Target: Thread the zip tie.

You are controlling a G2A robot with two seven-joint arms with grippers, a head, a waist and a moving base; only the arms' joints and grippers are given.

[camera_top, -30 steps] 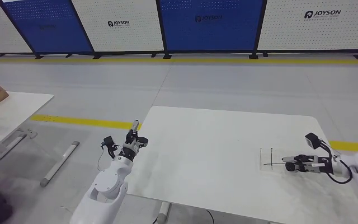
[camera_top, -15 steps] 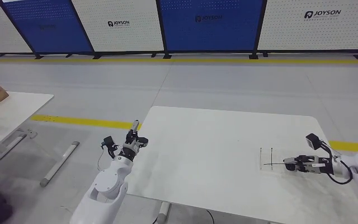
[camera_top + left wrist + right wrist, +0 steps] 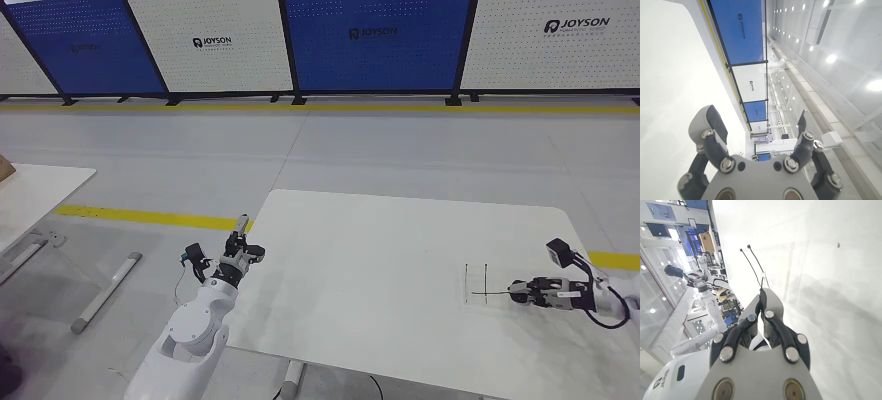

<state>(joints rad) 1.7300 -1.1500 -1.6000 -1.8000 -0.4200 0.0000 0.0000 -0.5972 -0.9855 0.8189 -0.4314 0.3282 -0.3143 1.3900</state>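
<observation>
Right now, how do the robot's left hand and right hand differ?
The left hand is open and empty; the right hand is shut on a thin black zip tie. The left hand sits at the table's left edge, far from the work; the right hand is low over the table, by two spare zip ties lying there. Both have the same grey fingers with black pads.
</observation>
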